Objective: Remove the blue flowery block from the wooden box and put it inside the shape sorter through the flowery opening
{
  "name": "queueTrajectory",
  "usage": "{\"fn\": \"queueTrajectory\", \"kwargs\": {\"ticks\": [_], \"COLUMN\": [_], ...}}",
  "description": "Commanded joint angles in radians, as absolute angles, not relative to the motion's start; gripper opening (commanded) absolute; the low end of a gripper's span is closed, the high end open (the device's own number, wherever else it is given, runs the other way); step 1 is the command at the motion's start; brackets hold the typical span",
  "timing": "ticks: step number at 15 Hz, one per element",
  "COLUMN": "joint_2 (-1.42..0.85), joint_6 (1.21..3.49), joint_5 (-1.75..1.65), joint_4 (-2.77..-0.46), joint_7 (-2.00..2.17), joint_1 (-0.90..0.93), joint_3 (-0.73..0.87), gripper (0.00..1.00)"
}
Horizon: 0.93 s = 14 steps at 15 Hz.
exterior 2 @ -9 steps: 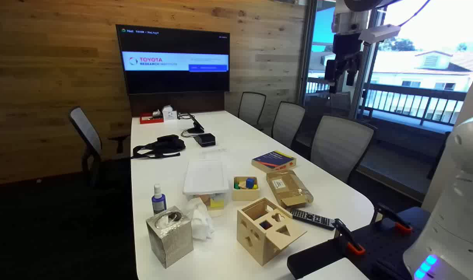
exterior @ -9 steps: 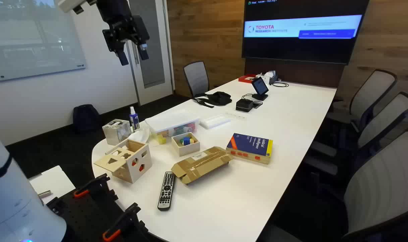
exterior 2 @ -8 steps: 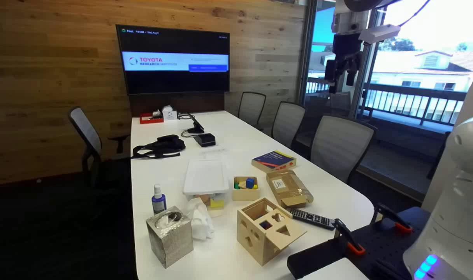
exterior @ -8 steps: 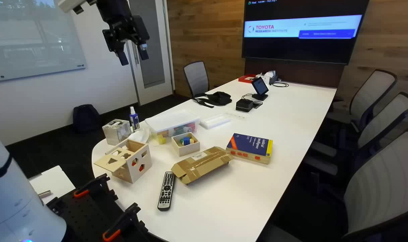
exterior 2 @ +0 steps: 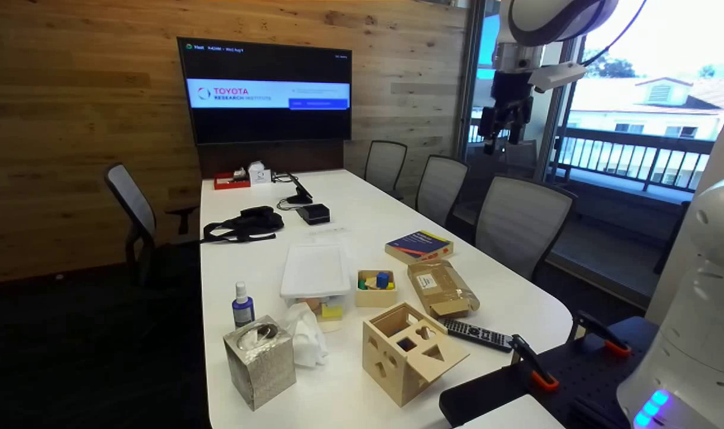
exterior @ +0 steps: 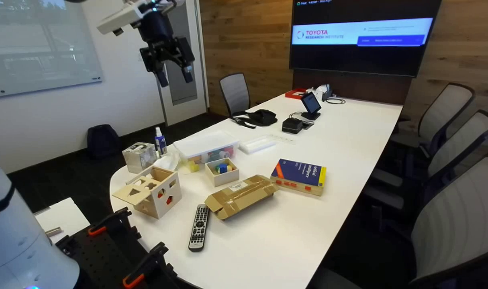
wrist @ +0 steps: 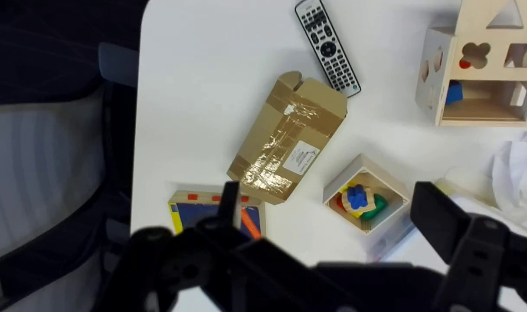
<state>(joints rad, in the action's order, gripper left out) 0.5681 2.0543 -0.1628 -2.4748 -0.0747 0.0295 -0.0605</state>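
Glare streaks the tape; the gripper seems out of focus.

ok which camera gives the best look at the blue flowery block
The wrist view: it looks down into the wooden box, so the lobed outline of the blue flowery block shows plainly, uncovered. Both exterior views show the block only as a small blue lump in the box, its flower shape not readable.

Both exterior views: raised at near end of table, facing screen; wrist view: downward; all share shape sorter
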Motion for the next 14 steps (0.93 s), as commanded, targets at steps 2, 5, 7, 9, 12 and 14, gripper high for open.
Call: {"fn": "queueTrajectory", "kwargs": {"ticks": [2, 5, 7, 9, 12, 14], "joint_2": [0.260, 0.050, -0.092, -0.235, -0.436, -0.542], "joint_6": [2.359, 2.551, 2.645, 2.714, 2.765, 2.756], "joint_5": [-0.141, -0.102, -0.034, 0.025, 0.044, 0.006], "joint_4": [-2.434, -2.389, -2.335, -2.258, -2.108, -2.012], "joint_7": [-0.236, -0.384, -0.498, -0.579, -0.640, -0.636], "joint_1": [0.084, 0.104, 0.103, 0.076, 0.021, -0.001], "joint_3": [-0.013, 0.000, -0.010, -0.049, -0.129, -0.161], "gripper": [1.00, 1.00, 1.00, 1.00, 1.00, 1.00]}}
